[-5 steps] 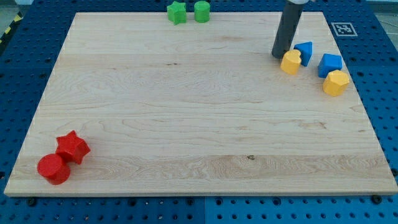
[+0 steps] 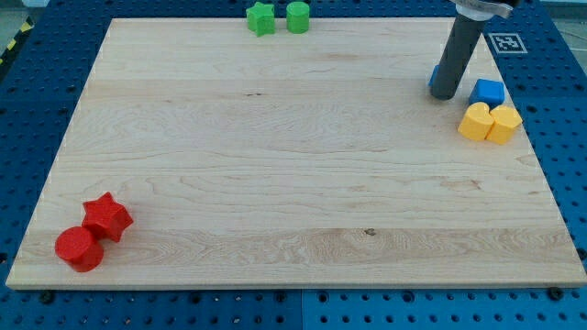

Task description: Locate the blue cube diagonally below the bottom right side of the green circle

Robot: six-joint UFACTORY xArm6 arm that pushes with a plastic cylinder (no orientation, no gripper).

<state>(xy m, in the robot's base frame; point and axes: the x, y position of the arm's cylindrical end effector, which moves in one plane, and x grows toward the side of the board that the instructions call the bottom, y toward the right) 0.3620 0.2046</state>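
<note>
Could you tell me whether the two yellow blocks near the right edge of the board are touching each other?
Touching. The camera view shows the left yellow block and the right yellow block pressed side by side with no wood visible between them, just below the blue cube.

Two yellow blocks (image 2: 489,122) touch at right, a green star (image 2: 261,17) sits top, red star (image 2: 107,216) and red cylinder (image 2: 78,248) bottom-left.

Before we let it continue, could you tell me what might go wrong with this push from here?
My tip stands at the view's right, and the rod hides most of a blue block beside it, so contact there cannot be judged. The blue cube sits close to the board's right edge; a stray push could slide it off. The two yellow blocks touch just below it and could get dragged along.
</note>
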